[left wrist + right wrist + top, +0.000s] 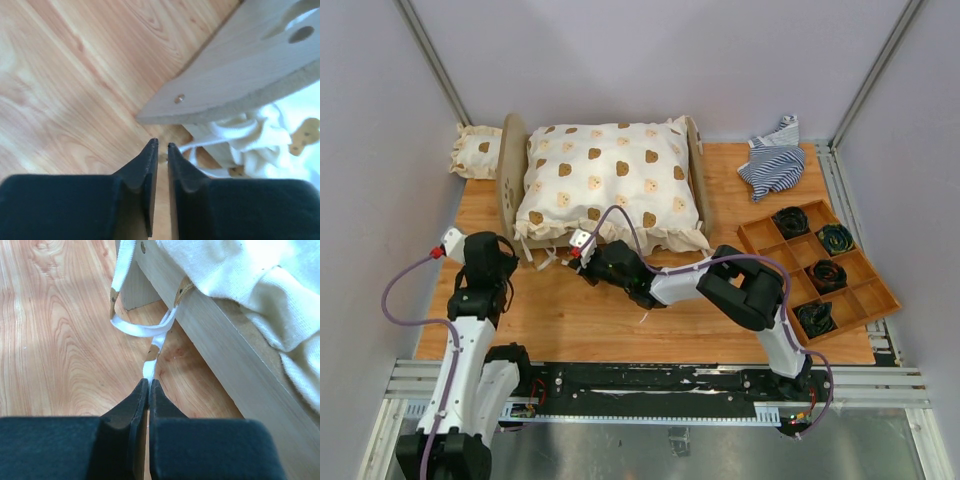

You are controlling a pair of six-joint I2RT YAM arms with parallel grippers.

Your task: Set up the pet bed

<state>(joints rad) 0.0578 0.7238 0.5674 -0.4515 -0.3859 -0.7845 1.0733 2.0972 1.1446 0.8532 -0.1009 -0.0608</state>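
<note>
White-shelled left arm point(470, 350) at lower left with black joints, purple cable point(384, 298) looping beside it, right arm point(745, 290) right of centre, bulky black housings between white links, matte black wedge-shaped fingers point(142, 185)

The left arm point(470, 340) rises from its base and folds at the elbow, its wrist pointing downward; the left gripper point(162, 145) has its fingers drawn almost together, with only a thin slit between them. The right arm point(745, 285) bends at the elbow and reaches leftward, low and stretched out, and the right gripper point(149, 381) is pinched tight on a white ribbon point(149, 367).
</note>
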